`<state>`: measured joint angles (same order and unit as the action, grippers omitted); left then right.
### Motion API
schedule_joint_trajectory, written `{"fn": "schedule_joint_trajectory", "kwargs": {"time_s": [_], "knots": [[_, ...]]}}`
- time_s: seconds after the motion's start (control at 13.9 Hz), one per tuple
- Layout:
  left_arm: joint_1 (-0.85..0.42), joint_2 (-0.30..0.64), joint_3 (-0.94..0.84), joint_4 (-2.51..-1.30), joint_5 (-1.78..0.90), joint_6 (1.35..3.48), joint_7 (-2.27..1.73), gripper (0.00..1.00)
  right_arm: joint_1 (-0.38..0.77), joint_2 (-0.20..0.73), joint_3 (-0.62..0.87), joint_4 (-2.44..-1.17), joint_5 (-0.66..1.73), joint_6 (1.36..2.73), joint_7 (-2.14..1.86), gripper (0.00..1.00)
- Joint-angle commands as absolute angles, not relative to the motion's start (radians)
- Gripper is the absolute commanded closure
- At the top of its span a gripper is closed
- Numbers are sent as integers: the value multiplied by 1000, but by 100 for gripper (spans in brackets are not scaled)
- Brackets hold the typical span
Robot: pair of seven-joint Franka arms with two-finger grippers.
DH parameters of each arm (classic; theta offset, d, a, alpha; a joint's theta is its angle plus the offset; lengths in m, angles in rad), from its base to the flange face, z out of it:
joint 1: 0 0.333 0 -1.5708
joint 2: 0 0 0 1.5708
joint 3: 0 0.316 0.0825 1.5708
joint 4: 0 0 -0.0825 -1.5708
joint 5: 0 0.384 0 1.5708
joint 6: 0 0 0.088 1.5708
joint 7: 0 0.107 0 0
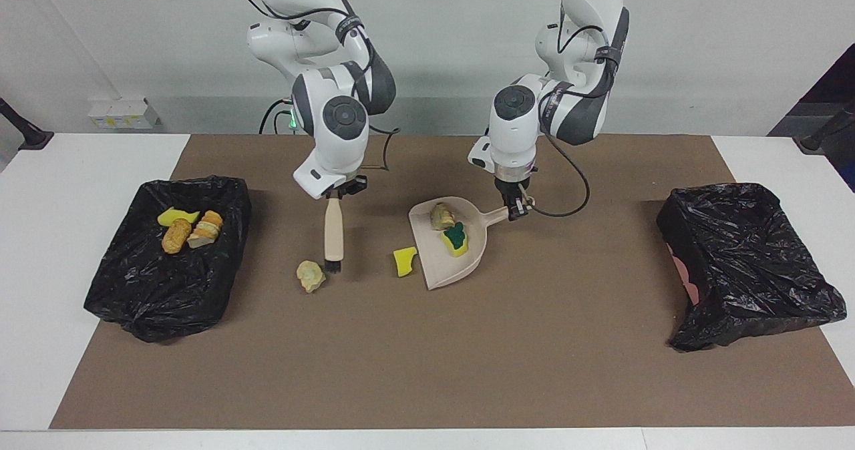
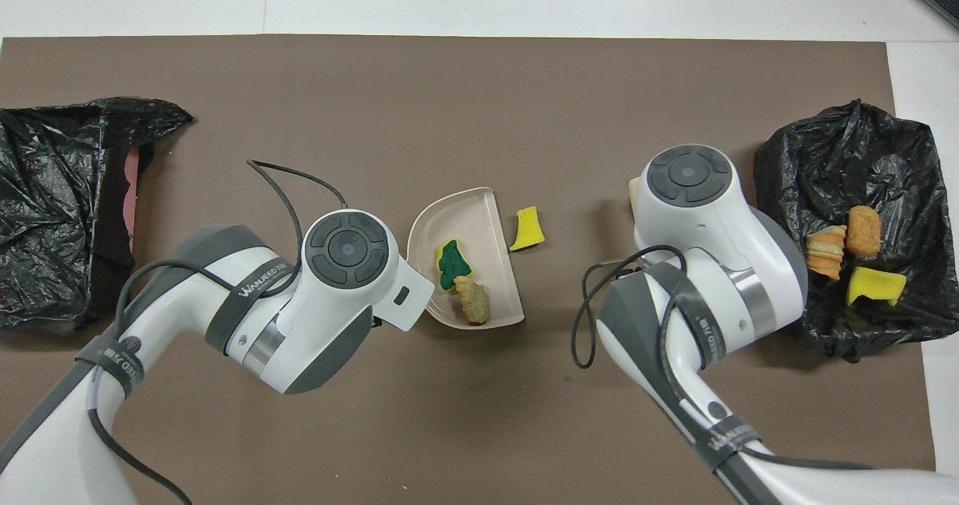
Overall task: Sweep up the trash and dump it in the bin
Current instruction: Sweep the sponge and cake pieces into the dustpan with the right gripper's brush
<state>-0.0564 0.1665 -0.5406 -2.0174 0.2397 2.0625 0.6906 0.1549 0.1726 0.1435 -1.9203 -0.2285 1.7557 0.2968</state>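
My left gripper (image 1: 516, 209) is shut on the handle of the beige dustpan (image 1: 444, 253), which rests on the brown mat. In the pan lie a green-topped yellow sponge chunk (image 2: 452, 259) and a cream lumpy piece (image 2: 473, 300). Another yellow chunk (image 1: 403, 261) lies on the mat just outside the pan's mouth. My right gripper (image 1: 336, 193) is shut on the top of the beige brush (image 1: 332, 230). The brush hangs upright, its black bristles low beside a cream lump of trash (image 1: 310, 276). The right arm hides that lump in the overhead view.
A black-lined bin (image 1: 120, 283) at the right arm's end of the table holds three pieces of trash. A second black-lined bin (image 1: 741, 256) sits at the left arm's end. The brown mat (image 1: 467, 356) covers the middle of the white table.
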Motion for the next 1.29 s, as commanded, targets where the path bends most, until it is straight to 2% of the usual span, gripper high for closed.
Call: {"fn": "schedule_joint_trajectory", "kwargs": {"time_s": [0.0,0.22,0.43,0.79,1.08,1.22], "knots": [[-45,130,-537,-2059,255,2080,706,100,49,204,155,-1931,-307,1828,200,100],[-44,132,-537,-2059,255,2086,706,100,14,265,155,-1944,-365,1903,137,100],[-44,130,-537,-2059,255,2080,704,100,41,275,164,-1942,-351,1902,126,100],[-44,132,-538,-2059,255,2089,704,100,230,290,170,-1934,-152,1905,135,100],[-43,132,-537,-2059,255,2086,710,100,337,281,173,-1934,-3,1908,129,100],[-41,133,-537,-2057,255,2088,728,100,374,278,173,-1934,179,1948,136,100]]}}
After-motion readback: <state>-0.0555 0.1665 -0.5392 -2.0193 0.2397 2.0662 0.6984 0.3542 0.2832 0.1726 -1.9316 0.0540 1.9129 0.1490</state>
